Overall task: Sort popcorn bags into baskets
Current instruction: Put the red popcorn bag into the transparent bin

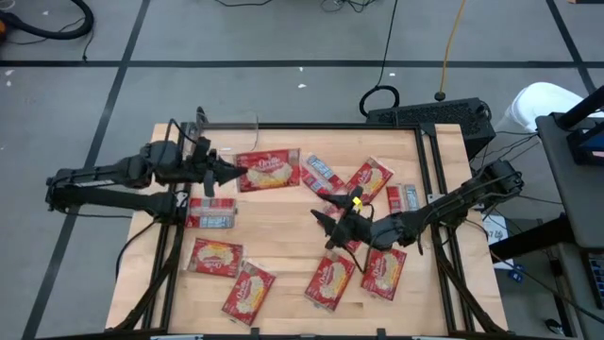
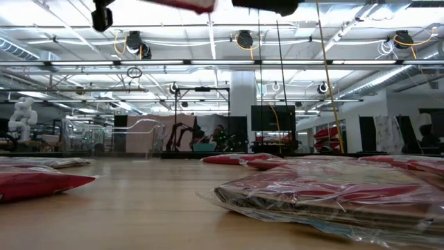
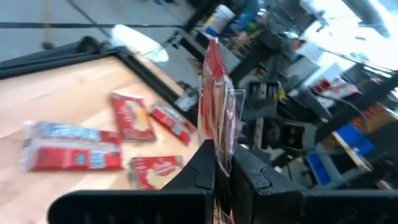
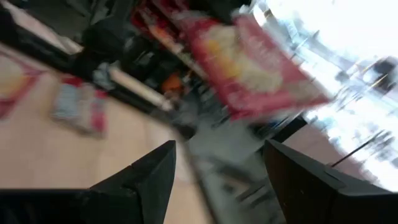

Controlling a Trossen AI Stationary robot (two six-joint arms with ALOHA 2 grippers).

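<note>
Left gripper [image 1: 229, 173] pinches one popcorn bag [image 1: 268, 171] by its edge, fingers [image 3: 202, 167] shut tight on the pale seam, and carries it in the air beside the clear plastic bin [image 1: 229, 122] at the table's far left corner; the bin looks empty so far. Right gripper [image 1: 326, 227] hangs over the middle of the wooden table [image 1: 283, 231] with its jaws spread wide and nothing between them, well above the packets clustered there. A thin edge grip like the left one may let the slippery bag swing or slide out on the way to the bin, and since the bin is only a little bigger than a packet, a crooked release could leave the bag hung on a wall or push the light bin along. On the right side, overlapping packets could cause two to be caught at once. By my count there are about ten popcorn bags: one held, nine or so lying on the table, three of them showing a grey-blue side; one bin; two arms.
</note>
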